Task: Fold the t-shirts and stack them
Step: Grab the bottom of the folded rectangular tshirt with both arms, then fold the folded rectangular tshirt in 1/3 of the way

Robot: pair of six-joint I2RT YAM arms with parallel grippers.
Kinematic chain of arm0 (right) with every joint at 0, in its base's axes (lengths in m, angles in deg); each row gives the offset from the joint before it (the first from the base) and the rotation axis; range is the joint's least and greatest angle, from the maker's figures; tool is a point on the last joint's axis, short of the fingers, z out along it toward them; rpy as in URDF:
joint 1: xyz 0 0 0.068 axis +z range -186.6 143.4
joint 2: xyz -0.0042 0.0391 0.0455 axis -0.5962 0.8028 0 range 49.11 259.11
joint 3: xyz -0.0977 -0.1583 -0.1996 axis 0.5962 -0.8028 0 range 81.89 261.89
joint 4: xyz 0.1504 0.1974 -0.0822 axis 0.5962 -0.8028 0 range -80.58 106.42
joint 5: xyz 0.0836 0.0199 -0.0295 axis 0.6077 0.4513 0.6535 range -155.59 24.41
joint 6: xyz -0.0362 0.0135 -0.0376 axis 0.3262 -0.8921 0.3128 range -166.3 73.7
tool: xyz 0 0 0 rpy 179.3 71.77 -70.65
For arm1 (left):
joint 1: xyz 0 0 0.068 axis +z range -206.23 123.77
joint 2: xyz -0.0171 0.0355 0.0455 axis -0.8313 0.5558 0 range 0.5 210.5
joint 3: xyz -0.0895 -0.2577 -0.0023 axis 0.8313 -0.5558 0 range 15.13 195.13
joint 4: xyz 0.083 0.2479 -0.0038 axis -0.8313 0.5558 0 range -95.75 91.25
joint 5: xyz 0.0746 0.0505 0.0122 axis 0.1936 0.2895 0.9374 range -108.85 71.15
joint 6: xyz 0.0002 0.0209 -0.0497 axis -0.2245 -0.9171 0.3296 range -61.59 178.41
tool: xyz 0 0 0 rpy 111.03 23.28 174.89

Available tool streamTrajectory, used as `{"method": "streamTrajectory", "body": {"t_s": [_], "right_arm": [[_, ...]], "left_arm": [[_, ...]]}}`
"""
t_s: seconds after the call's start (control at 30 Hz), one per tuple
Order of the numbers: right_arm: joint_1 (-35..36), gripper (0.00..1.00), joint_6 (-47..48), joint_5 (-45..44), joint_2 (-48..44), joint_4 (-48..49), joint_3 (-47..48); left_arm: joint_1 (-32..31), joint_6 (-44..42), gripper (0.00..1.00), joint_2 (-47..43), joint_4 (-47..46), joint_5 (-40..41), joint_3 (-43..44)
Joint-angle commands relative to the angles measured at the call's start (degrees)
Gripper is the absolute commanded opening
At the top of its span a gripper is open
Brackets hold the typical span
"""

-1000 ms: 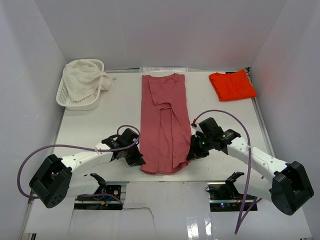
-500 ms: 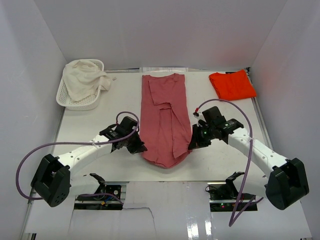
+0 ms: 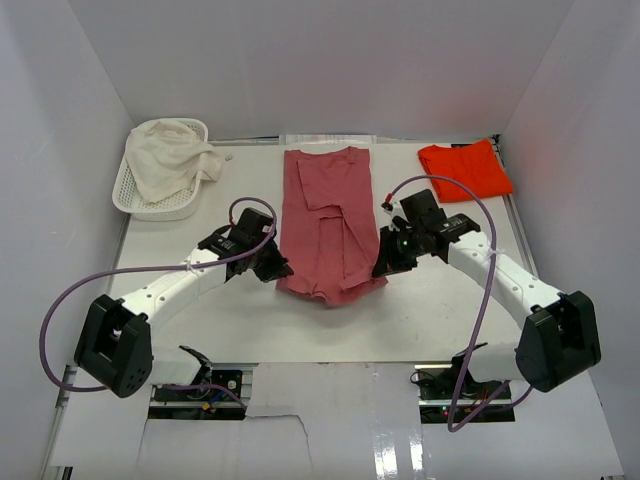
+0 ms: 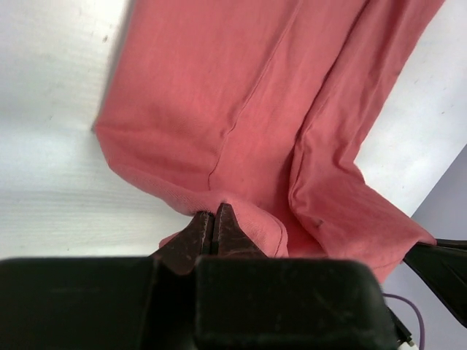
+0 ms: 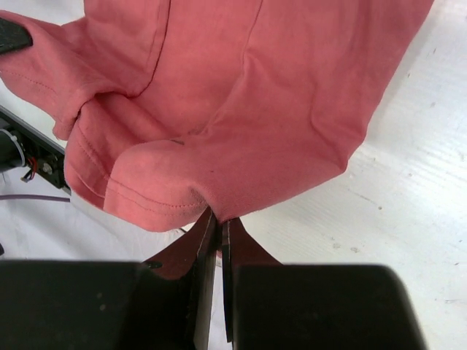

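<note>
The dusty rose-red t-shirt lies lengthwise in the middle of the table, its sides folded in. Its near hem is lifted off the table. My left gripper is shut on the hem's left corner. My right gripper is shut on the hem's right corner. The bright orange-red t-shirt lies folded at the back right, apart from both grippers.
A white lattice basket at the back left holds a crumpled cream cloth. White walls close in the table on three sides. Purple cables loop from both arms over the near half of the table.
Both grippers have carried the rose-red shirt's near hem away from the table's front edge toward the collar, so the shirt's visible length has shortened.
</note>
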Motion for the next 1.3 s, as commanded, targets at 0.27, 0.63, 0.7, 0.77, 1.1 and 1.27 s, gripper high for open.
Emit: {"method": "streamTrajectory", "body": {"t_s": [0.27,0.63,0.7,0.77,1.1,1.27], "right_arm": [[-2.50,0.08,3.01,-1.51,5.46,-2.34,12.21],[-4.34,0.08,4.06,-2.48,12.58,-3.93,21.62],[-4.96,0.08,4.24,-2.65,13.46,-3.75,22.94],[-5.48,0.08,4.33,-2.48,15.04,-3.66,23.99],[-6.98,0.08,5.20,-1.78,21.11,-3.93,31.29],[-7.33,0.08,5.38,-1.34,23.92,-4.01,34.28]], "left_arm": [[4.61,-3.75,0.00,1.92,-0.85,2.45,7.96],[9.35,-7.00,0.00,7.02,-1.64,3.24,15.69],[9.97,-7.79,0.00,8.16,-2.07,5.16,17.71],[10.76,-8.15,0.00,10.09,-2.25,5.00,19.64],[12.52,-9.20,0.00,17.12,-4.53,2.10,23.43],[12.96,-9.64,0.00,18.97,-4.89,2.80,25.45]]}}
